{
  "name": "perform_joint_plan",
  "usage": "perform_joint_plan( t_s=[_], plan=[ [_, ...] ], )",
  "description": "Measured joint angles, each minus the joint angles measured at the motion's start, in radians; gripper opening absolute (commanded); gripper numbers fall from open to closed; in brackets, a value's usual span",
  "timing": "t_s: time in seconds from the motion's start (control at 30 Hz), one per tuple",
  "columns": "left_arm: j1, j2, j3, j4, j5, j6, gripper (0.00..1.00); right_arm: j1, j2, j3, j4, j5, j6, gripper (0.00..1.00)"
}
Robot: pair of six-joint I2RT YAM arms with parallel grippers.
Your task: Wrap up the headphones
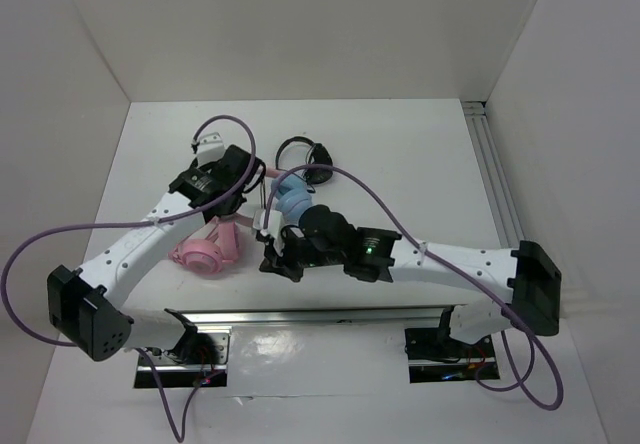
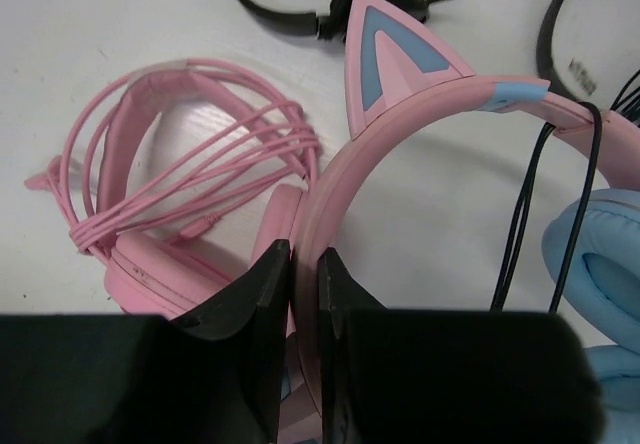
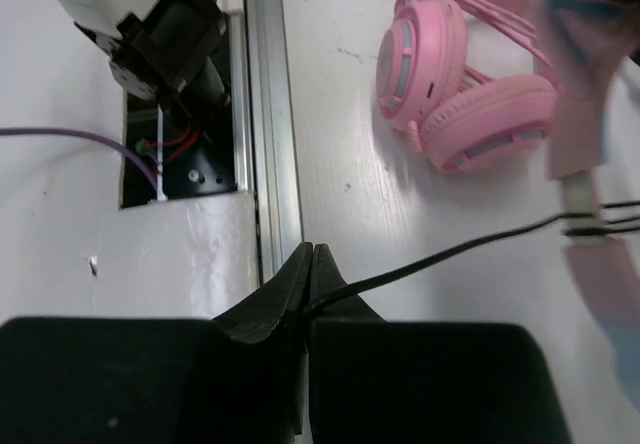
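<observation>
Worktop comes first: flat, white and smooth, with plain white walls on three sides. It is bare along the far wall and on the right. A shiny metal rail runs along the near edge, and a second rail runs down the right side.

Two white arms with black joints reach in from the near edge. The left arm and the right arm meet near the middle.

Next are the headphones, which are held up above the worktop between the two arms. Their band is a hard pink curve with a pointy cat ear that has a blue patch inside. The ear cup is light blue, round and soft looking.

Right beside them on the left are the all-pink headphones. They have round padded cups and a thin pink cord looped many times around the band.

Two small black headphones lie a little farther back.

The left claw is black and squeezes the pink band between its two flat fingers.

The right claw is pinched tight on the cable, close to the near rail. That cable is thin, black and smooth. It runs from the claw across the worktop to the pink band.
</observation>
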Motion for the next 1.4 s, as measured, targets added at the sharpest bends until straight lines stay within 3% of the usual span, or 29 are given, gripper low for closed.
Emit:
perform_joint_plan(
  t_s=[0.13,0.3,0.47,0.63,0.77,0.93,1.1,1.2,1.4],
  plan=[
    [-0.002,-0.064,-0.115,0.063,0.081,0.049,0.00,0.000,-0.034,0.064,-0.165,0.063,-0.052,0.00],
    [-0.036,-0.141,-0.188,0.158,0.232,0.263,0.00,0.033,-0.057,0.179,-0.383,0.220,-0.104,0.00],
    [-0.206,-0.119,-0.182,0.150,0.242,0.409,0.00,0.068,-0.086,0.263,-0.523,0.406,-0.129,0.00],
    [-0.339,-0.076,-0.178,0.147,0.219,0.451,0.00,0.090,-0.089,0.287,-0.631,0.589,-0.159,0.00],
    [-0.369,-0.087,-0.177,0.130,0.158,0.467,0.00,0.126,-0.098,0.260,-0.610,0.738,-0.214,0.00],
    [-0.396,-0.135,-0.189,0.107,0.142,0.497,0.00,0.150,-0.142,0.122,-0.432,0.880,-0.326,0.00],
    [-0.410,-0.270,-0.226,0.110,0.228,0.545,0.00,0.164,-0.148,0.099,-0.238,0.890,-0.388,0.01],
    [-0.428,-0.374,-0.225,0.154,0.272,0.573,0.00,0.146,-0.180,0.071,-0.220,0.889,-0.382,0.06],
    [-0.444,-0.439,-0.187,0.196,0.287,0.625,0.00,0.110,-0.211,0.016,-0.202,0.881,-0.374,0.03]
  ],
)
